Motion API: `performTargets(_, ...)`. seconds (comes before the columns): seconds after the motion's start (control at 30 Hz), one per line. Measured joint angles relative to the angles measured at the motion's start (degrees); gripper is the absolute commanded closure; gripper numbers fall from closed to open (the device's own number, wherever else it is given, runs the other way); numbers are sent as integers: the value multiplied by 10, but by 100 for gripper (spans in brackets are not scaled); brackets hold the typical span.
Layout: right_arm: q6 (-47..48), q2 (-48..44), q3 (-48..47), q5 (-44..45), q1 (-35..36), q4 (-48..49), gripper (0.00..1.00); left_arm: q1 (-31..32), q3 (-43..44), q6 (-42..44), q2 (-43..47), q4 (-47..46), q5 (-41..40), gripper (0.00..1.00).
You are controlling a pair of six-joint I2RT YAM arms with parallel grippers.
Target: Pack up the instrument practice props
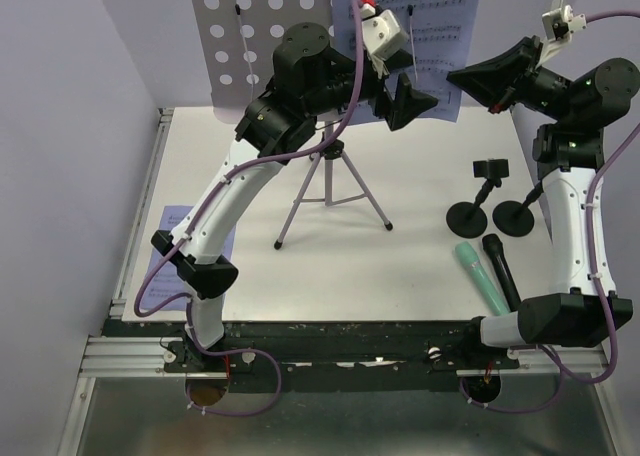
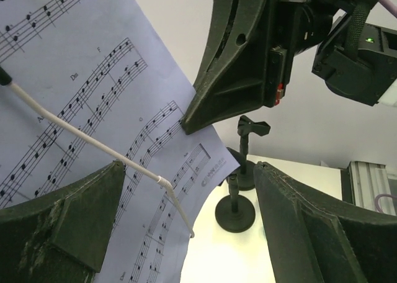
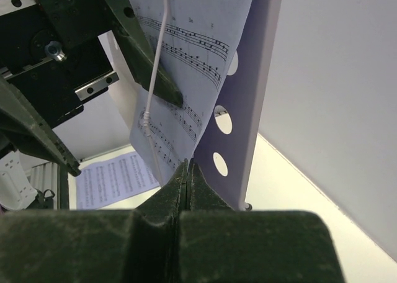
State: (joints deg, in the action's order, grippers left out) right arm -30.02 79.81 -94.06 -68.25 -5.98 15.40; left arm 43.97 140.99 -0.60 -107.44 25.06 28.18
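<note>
Two jaws on one page, and a wire in the way

Biggest first: the lilac music rack [image 1: 250, 46] stands on its tripod at the back of the table [image 1: 420, 176], and it looks top-heavy to me. On its right half hangs a sheet-music page [image 1: 445, 16]. My right gripper [image 3: 186, 165] has its jaws pressed together at that page's lower corner, pinching the paper as far as I can tell. My left gripper [image 2: 187, 165] hovers just in front of the same page, jaws spread wide, holding nothing. A second page [image 1: 178, 219] lies flat near the table's left edge, partly under my left arm. Right of the tripod stand the two mic holders [image 1: 468, 216], side by side. The mint-green microphone [image 1: 480, 274] and the black microphone [image 1: 502, 271] lie close together just in front of them. Smallest is the white wire clip [image 2: 80, 137] lying across the hanging page. That clip worries me. If I pull while it presses the sheet, I judge the paper tears at my pinch, or the rack tips. My open left jaws could also snag it.
</note>
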Motion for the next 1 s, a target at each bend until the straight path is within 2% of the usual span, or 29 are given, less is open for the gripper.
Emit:
performTargets(0.27, 20, -4, 6, 31, 0, -24, 100, 0, 0, -12, -6, -56, 44, 5)
performTargets(0.43, 64, -19, -16, 75, -8, -75, 100, -1, 0, -7, -6, -76, 48, 5)
performTargets(0.73, 151, -119, -54, 243, -53, -106, 100, -9, 0, 16, -3, -79, 37, 2)
performTargets(1.0, 209, -222, 3, 429, -91, -115, 100, -18, -33, 35, 31, -81, 33, 1)
